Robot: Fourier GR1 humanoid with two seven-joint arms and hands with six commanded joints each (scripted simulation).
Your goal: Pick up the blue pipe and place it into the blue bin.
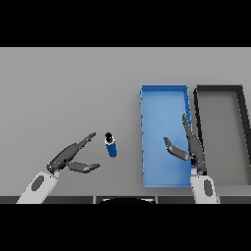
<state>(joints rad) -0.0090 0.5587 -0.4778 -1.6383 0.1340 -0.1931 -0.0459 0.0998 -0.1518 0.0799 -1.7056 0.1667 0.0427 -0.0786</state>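
A short blue pipe with a dark open end lies on the grey table, just left of the blue bin. My left hand rests low on the left, open, its fingers stretched toward the pipe and the thumb spread below; a small gap separates the fingertips from the pipe. Over the bin's lower right part hovers my right hand, open with fingers straight up and thumb out to the left, holding nothing.
A dark grey bin stands directly right of the blue one, their long walls side by side. Bare table stretches across the far and left parts of the view.
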